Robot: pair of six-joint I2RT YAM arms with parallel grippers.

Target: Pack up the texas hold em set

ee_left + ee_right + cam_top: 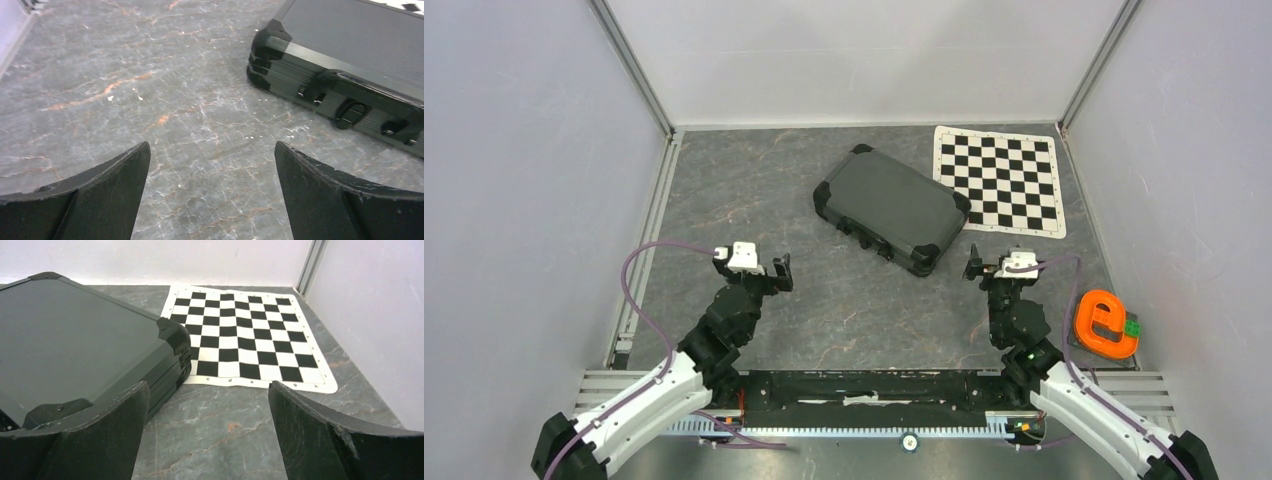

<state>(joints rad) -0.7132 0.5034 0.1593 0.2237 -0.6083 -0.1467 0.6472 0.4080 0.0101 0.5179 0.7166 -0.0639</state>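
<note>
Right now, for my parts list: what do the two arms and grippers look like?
Both arms are black near the wrist, white toward the bases, each trailed by a purple cable. The left gripper and right gripper each carry a white block and two black, curved, tapering fingers with scuffed edges.

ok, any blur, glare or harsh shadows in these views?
Top external: even, diffuse light, all sharp, only a faint shadow under the case. Left wrist: table veining crisp, no glare; fingers of the left hand dark, little detail. Right wrist: chequered mat crisp, case lid matte, no glare.
</note>
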